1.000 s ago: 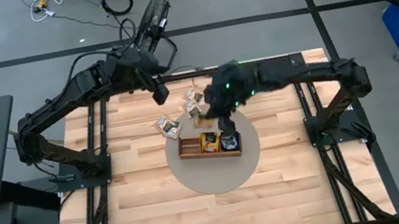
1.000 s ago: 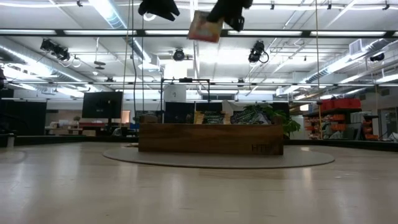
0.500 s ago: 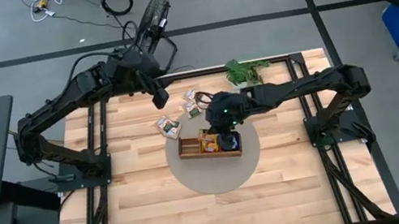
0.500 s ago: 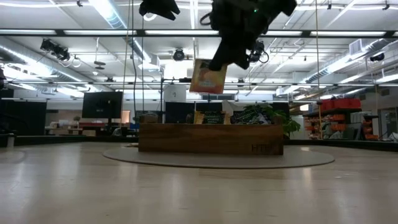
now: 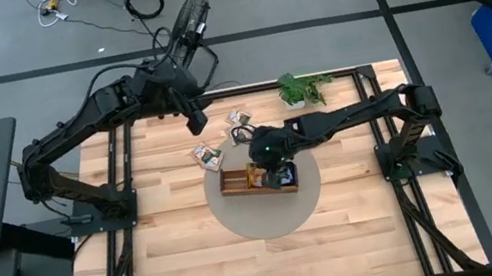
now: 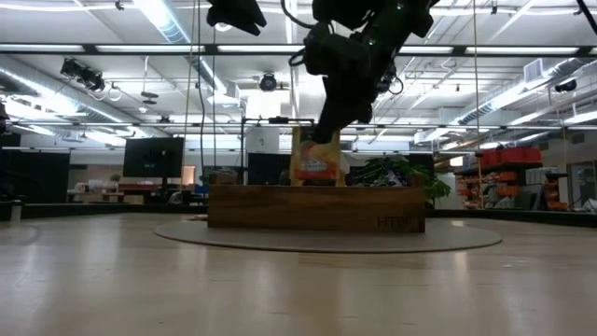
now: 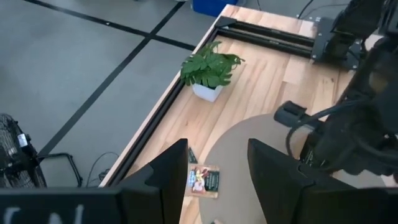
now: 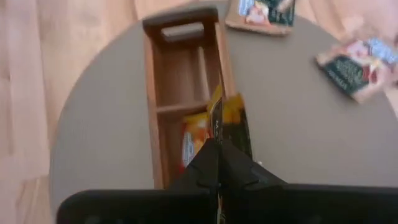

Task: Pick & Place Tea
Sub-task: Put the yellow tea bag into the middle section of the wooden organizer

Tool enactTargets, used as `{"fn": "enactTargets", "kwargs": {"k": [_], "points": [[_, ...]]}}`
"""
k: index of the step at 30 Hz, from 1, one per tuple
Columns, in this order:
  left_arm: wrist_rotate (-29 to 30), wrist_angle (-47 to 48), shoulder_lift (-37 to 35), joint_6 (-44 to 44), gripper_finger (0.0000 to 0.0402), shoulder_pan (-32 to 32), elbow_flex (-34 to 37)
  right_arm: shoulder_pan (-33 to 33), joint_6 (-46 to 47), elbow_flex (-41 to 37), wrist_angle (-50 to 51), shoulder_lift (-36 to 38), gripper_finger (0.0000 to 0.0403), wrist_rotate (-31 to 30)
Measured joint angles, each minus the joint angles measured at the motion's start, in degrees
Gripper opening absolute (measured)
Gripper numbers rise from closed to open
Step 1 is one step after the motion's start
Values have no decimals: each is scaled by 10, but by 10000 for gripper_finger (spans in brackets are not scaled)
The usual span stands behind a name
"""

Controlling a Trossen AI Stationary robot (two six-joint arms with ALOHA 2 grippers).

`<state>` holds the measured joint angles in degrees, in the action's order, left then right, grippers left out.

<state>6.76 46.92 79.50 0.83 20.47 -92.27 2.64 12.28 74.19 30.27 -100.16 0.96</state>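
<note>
Carefully now: right gripper (image 6: 322, 140) clamped on orange tea packet (image 6: 315, 157) just above wooden tray (image 6: 317, 207), left gripper (image 5: 194, 121) half open aside; risks snagging a divider and jamming askew.

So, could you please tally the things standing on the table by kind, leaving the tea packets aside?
Wooden tray: 1
Round mat: 1
Potted plant: 1
Total: 3
</note>
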Motion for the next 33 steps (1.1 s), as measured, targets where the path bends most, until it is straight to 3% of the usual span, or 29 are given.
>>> {"fn": "enactTargets", "kwargs": {"k": [33], "points": [[0, 26, 0, -1, 172, 0, 0, -14, -23, 0, -11, -60, 0, 5]]}}
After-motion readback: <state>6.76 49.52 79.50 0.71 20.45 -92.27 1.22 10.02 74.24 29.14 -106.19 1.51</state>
